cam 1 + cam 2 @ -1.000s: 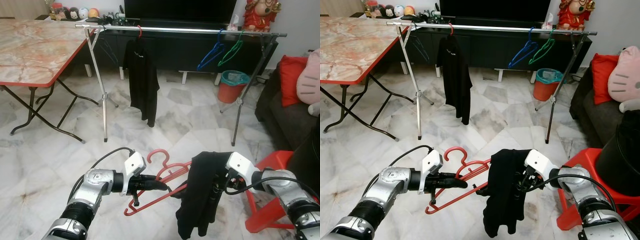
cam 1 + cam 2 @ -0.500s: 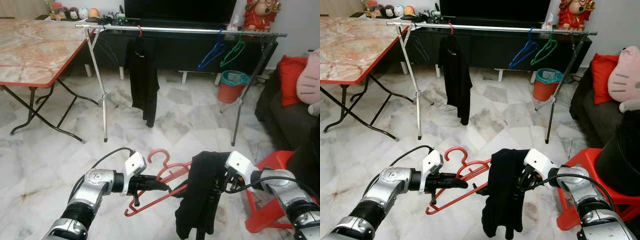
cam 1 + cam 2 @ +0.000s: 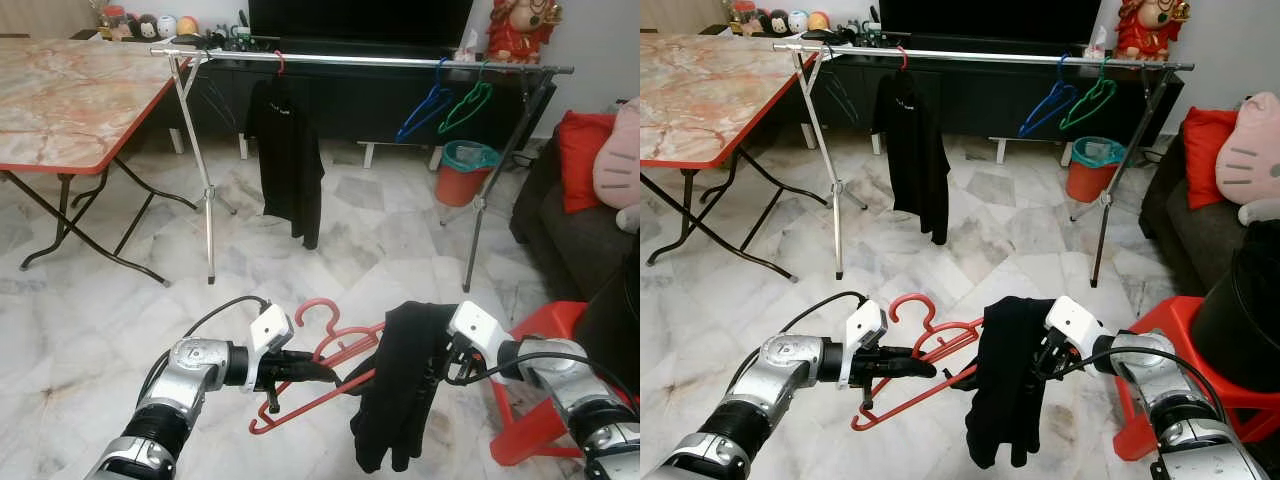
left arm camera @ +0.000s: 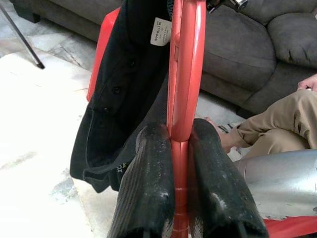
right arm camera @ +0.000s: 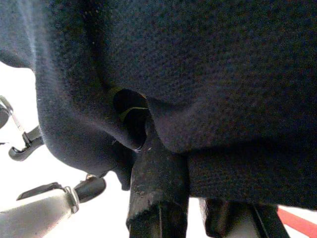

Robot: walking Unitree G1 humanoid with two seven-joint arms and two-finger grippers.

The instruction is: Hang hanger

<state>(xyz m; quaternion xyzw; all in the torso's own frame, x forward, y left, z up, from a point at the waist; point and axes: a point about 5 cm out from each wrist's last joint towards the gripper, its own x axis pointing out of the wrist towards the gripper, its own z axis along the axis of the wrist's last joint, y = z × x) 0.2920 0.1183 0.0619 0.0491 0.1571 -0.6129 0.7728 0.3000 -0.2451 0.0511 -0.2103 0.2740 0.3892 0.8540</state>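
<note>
Hanger [image 3: 318,368], red, sits low in front of me over the marble floor [image 3: 90,320], clamped between the two fingers of my left gripper [image 3: 322,373], which are pressed together on its bar. My right gripper [image 3: 437,365] is closed on a black shirt [image 3: 400,385] that droops over the hanger's far end. Farther ahead I see the clothes rail [image 3: 370,62] with another black shirt [image 3: 287,160], a blue hanger [image 3: 424,105] and a green hanger [image 3: 462,103].
</note>
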